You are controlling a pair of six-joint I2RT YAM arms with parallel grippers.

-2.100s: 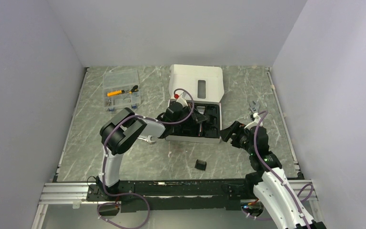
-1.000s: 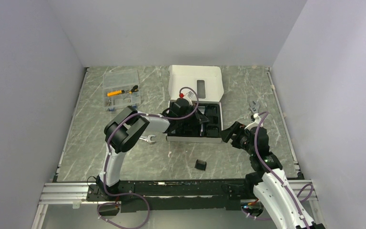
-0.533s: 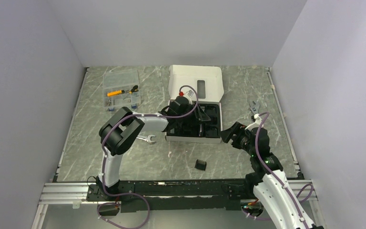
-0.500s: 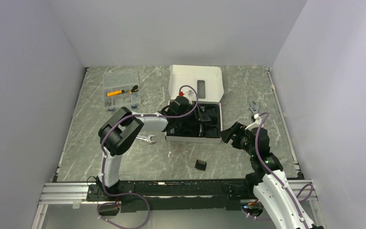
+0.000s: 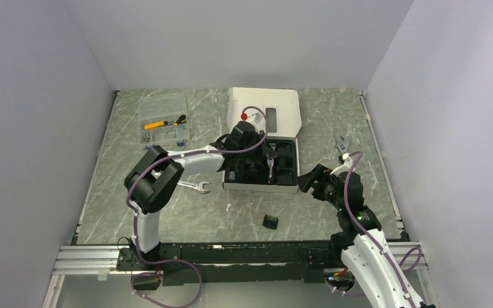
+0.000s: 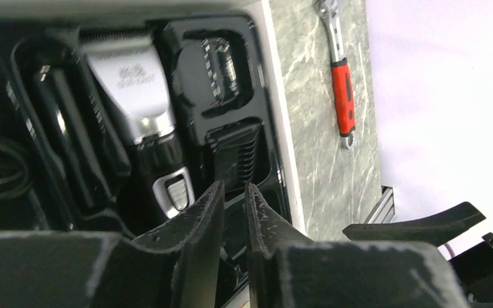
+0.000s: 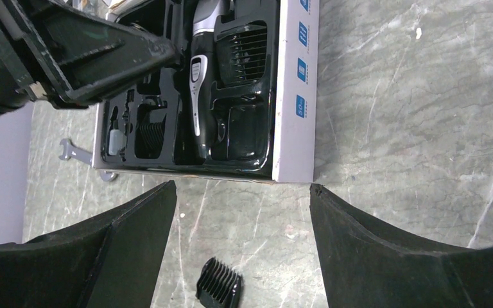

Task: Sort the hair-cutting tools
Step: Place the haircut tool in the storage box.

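Clipper [image 6: 131,96] lies in tray [image 6: 268,128] beneath narrowly parted left hand [image 6: 234,187]. Right hand [image 7: 242,189] gapes wide, comb [image 7: 219,289] at tray's six o'clock.

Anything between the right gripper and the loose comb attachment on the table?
Nothing visible. The right gripper is open over bare table, and the comb attachment lies alone on the near side of the white box.

We see a moulded black plastic tray [image 6: 257,77], glossy and mirror-smooth, seated in a matt white cardboard box [image 7: 295,96]. The slim black-and-silver hair clipper [image 6: 131,83] has brushed metal at its head and shiny black plastic below. A small ribbed black plastic comb attachment [image 7: 218,289] looks satin. The grey marbled table [image 7: 411,96] is smooth. The left gripper [image 6: 233,186] is matt black and rough, with its edges scuffed pale.
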